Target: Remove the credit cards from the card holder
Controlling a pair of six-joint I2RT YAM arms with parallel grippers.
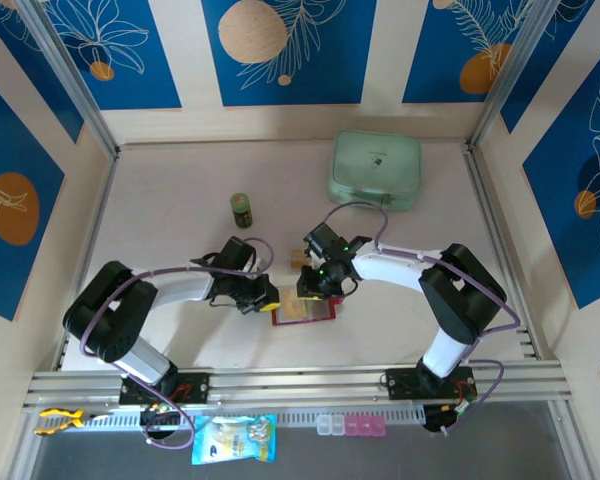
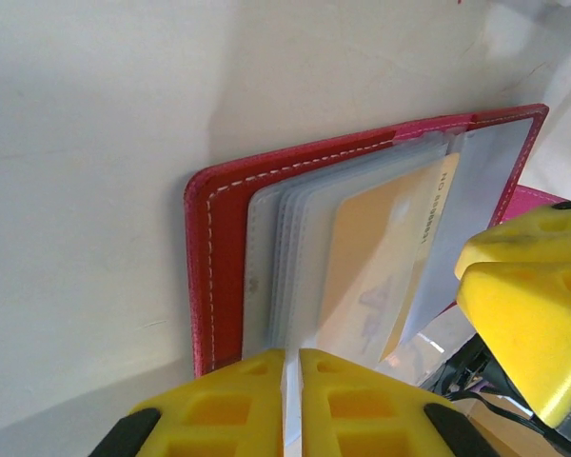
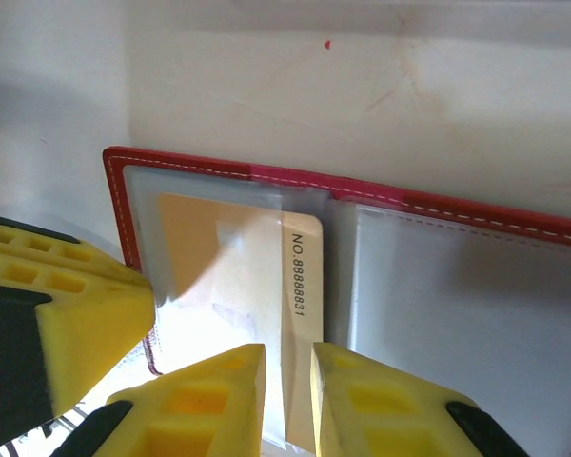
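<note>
The left tool [image 2: 293, 381] is pressing its jaws together on the near edge of the clear sleeves [image 2: 271, 257], at the left side of the card holder [image 2: 214, 257]. It seems to be gripping there as an anchor. A light wallet would otherwise slide across the tabletop [image 2: 86, 133] when a card is dragged against the friction of its pocket.

The card holder is lying open and flat on the tabletop, between the two arms and away from their bases. Its red stitched border is framing the sleeve stack, which is fanning out a little.

Moving right, the tan-orange card [image 3: 300, 267] is sitting partly out of its sleeve. Its numbered edge is showing bare past the plastic, while the rest is lying under the cloudy film. That exposed strip is giving the other arm something to take hold of.

The right tool [image 3: 287, 390] is poised at that strip, jaws part open with one finger on each side of the card's edge. It is coming in from a different side than the left tool, so its pull would be running away from the anchored sleeves.

Judging by this, the step in hand is drawing this card out, and it is hardly begun, since most of the card is under plastic. The risk is the sleeve lifting with the card rather than releasing it.

Further right and well apart, a mint-green case [image 1: 374, 170] is resting toward the far side of the tabletop, out of the way of both arms.
</note>
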